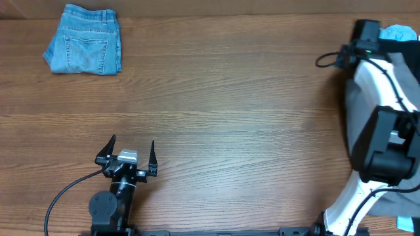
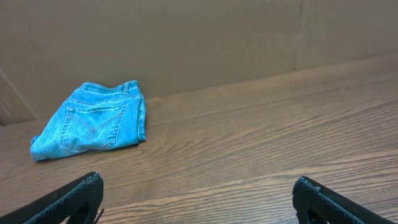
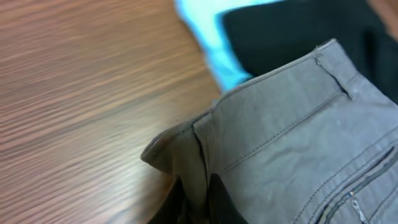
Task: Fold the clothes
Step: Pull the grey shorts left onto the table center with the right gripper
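Grey shorts [image 3: 298, 124] at the right edge of the table [image 1: 249, 98], waistband corner pinched in the right gripper [image 3: 198, 202]; left gripper [image 1: 129, 152] sits wide apart, empty. Pickup step, I'd say; next, drag them centre, flatten.

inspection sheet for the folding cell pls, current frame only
Surface: wood-grain table, no stains or damage seen.
Job's things: folded denim garment in the far left corner. The grey shorts are at the right edge, with the black garment and light-blue garment behind them.
Clutter: nothing seen.
End effectors: left end effector is open and empty, near the front edge. Right end effector is shut on a waistband corner of the grey shorts.
Cables: a black cable loops from the left arm's base. A second cable runs beside the right arm.
Surroundings: plain brown wall behind the table.
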